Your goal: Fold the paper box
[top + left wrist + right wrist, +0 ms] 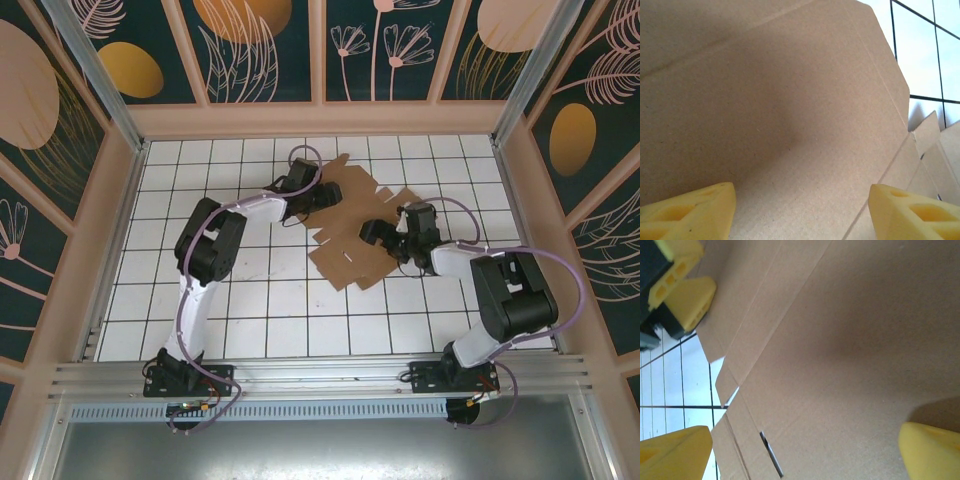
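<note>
Plain brown die-cut cardboard sheet, the paper box (345, 240), lies spread open on the white tiled table (250, 300), toward the far middle, between the two arms. At its far-left edge the left gripper (322, 195) has yellow fingers (690, 210) set apart, nothing clamped, cardboard close ahead. Over the sheet's right side the right gripper (378, 233) stands wide apart above bare cardboard, holding nothing.
</note>
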Motion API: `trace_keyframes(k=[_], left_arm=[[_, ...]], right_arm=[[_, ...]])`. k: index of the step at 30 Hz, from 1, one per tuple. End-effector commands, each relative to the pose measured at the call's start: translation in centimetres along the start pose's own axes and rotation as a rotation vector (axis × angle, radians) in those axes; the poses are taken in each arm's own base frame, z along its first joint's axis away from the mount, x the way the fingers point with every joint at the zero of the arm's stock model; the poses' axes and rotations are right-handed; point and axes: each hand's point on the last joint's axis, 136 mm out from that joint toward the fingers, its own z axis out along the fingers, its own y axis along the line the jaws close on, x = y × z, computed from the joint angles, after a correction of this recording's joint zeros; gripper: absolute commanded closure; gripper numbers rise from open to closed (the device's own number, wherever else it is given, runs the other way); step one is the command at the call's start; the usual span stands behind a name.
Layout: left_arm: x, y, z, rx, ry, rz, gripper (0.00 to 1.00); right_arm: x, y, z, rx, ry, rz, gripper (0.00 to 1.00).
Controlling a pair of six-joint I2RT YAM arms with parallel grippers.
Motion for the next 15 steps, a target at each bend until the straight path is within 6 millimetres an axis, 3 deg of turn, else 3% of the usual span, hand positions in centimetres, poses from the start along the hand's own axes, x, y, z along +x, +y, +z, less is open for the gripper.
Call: trace_keyframes(k=[1, 7, 15], left_arm=[[2.3, 0.6, -1.6, -0.021, 0.045, -0.055, 0.28], [3.9, 2.5, -4.7, -0.053, 0.019, -0.093, 0.27], [9.3, 5.0, -8.9, -0.058, 0.062, -0.153, 0.26]], right_arm=[[-1.5, -1.7, 0.4, 0.049, -0.036, 0.04, 0.04], [-4.8, -3.2, 1.6, 0.09, -0.035, 0.039, 0.04], [-8.9, -1.9, 5.4, 0.068, -0.005, 0.005, 0.04]])
